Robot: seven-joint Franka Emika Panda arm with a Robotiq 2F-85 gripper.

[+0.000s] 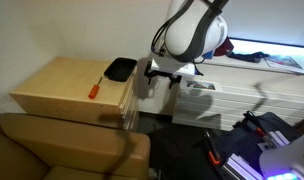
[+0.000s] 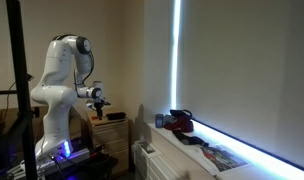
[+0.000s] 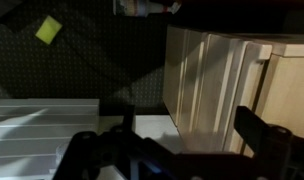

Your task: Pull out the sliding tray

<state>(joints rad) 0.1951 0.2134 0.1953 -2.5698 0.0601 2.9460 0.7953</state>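
window blind point(image 2: 242, 70) is filling most of an exterior view, with a bright strip of light point(image 2: 177, 60) running down its edge. brown sofa point(image 1: 62, 150) is sitting against the near side of the cabinet point(image 1: 67, 85), a pale wood unit standing in the corner. white robot arm point(image 1: 192, 35) is leaning over toward the cabinet front. long white bench point(image 1: 237, 95) is running under the window and carrying papers and a red object point(image 2: 180, 121).

wrist view is turned sideways, so the cabinet top is lying to the right. sliding tray point(image 3: 254, 95) is showing there as a narrow pale strip at the top end of the cabinet front, beside the deeper drawer fronts point(image 3: 197, 95). cannot tell how far out it is sitting.

gripper point(image 1: 152, 78) is hanging just beside the upper edge of the cabinet front; contact cannot be told. in the wrist view its fingers point(image 3: 262, 135) are spread wide, gripping nothing.

small black tray point(image 1: 119, 69) is lying on the cabinet top near the front edge. orange tool point(image 1: 94, 88) is lying near it, apart from it. yellow note point(image 3: 49, 29) is lying on the dark floor.
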